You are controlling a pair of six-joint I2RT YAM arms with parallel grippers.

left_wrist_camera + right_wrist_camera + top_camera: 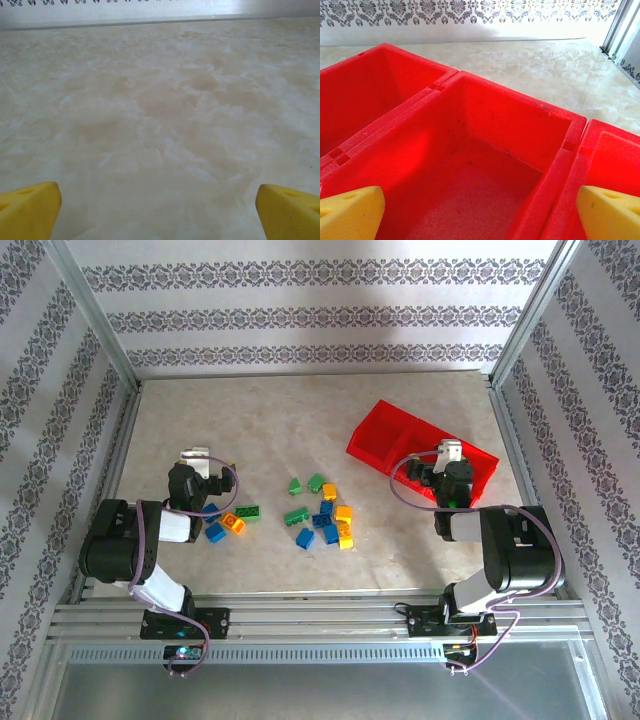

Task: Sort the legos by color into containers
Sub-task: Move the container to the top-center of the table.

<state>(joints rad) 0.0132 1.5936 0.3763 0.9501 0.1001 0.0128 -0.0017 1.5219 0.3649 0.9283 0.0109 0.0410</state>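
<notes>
Beige marbled table (280,420) | legos (322,512) scattered mid-table, some right beside left arm (150,530) | left gripper (159,220) wide open, holding nothing, over bare table | right gripper (480,215) gaping too, empty, above middle compartment of red tray (510,125)

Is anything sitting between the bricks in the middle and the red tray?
Nothing on the table does: bare table lies between the middle bricks and the red tray. The right end effector hangs open above the tray, its cable looping by the tray's near edge.
</notes>
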